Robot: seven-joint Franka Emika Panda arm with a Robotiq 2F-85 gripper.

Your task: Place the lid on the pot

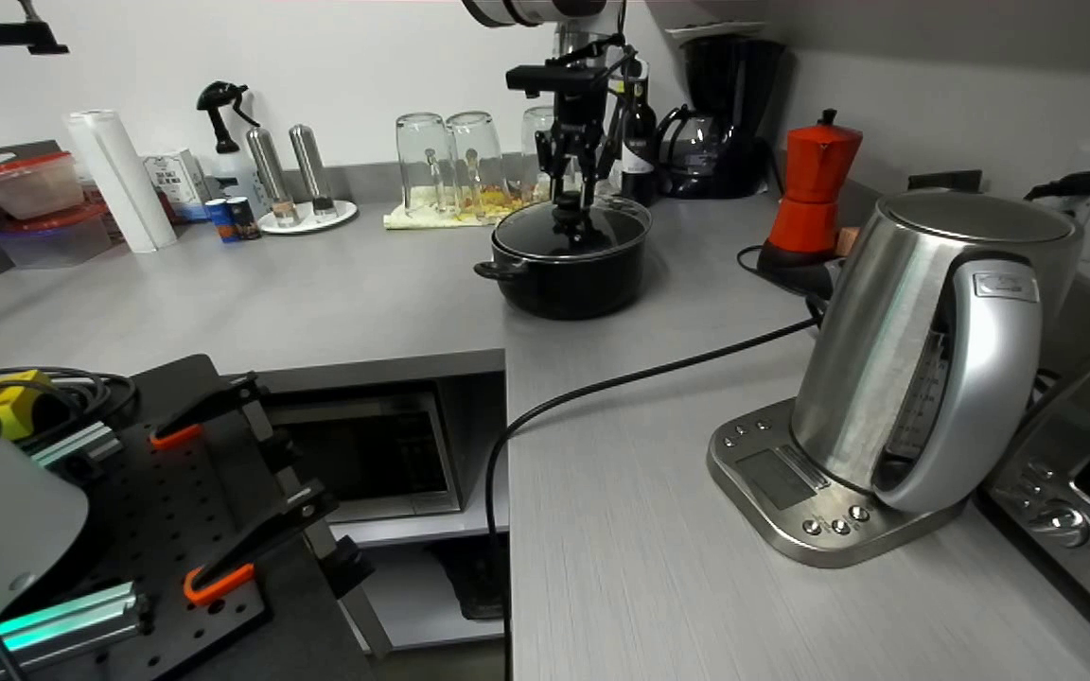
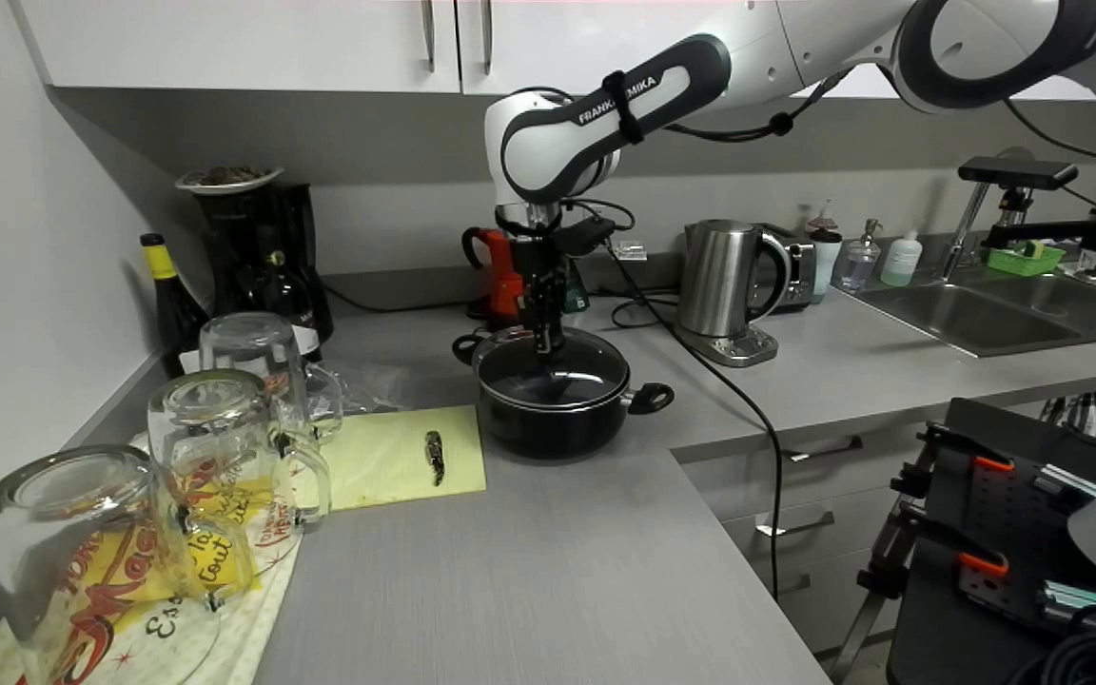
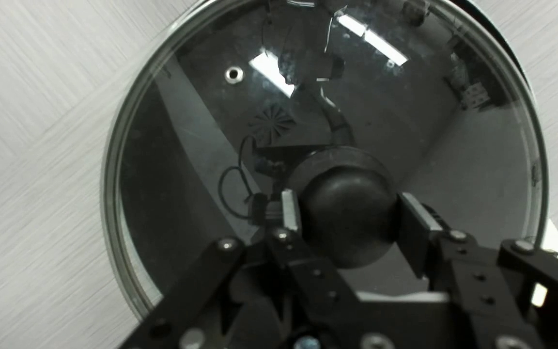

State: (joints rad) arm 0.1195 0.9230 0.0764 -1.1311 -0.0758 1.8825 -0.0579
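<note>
Grey desk (image 1: 621,530) runs in an L along pale walls, with white cupboards (image 2: 253,43) above its far side in an exterior view. Toward the corner my black pot (image 1: 569,288) stands upright, just beside a yellow cloth (image 2: 377,457). The glass lid (image 3: 317,116) lies over the pot's mouth in both exterior views — though in the wrist view a dark strip of the pot shows past the lid at the far right, so I can't tell whether it sits squarely.

I have the end effector (image 3: 351,213) pointing down at the lid's middle, its pads (image 3: 417,213) against opposite sides of the black knob (image 3: 349,242) — pinching it. The arm (image 2: 757,57) above it comes in from the right in an exterior view.

At the near right in an exterior view, a steel kettle (image 1: 848,331) stands on its base (image 1: 829,549), next to a toaster (image 1: 1065,454) only partly in sight. Farther back I see a red moka pot (image 1: 810,180) and, beyond it, a black coffee maker (image 1: 729,95). A black cable (image 1: 640,380) runs across the desk and down over its edge. Far left there, I make out a white paper roll (image 1: 119,180), a spray bottle (image 1: 240,175) and two steel mills (image 1: 311,161) on a white plate (image 1: 342,213). Glass mugs (image 2: 82,533) stand on a printed cloth (image 2: 248,628) at the near left in an exterior view, with a sink (image 2: 948,319) at the far right.
</note>
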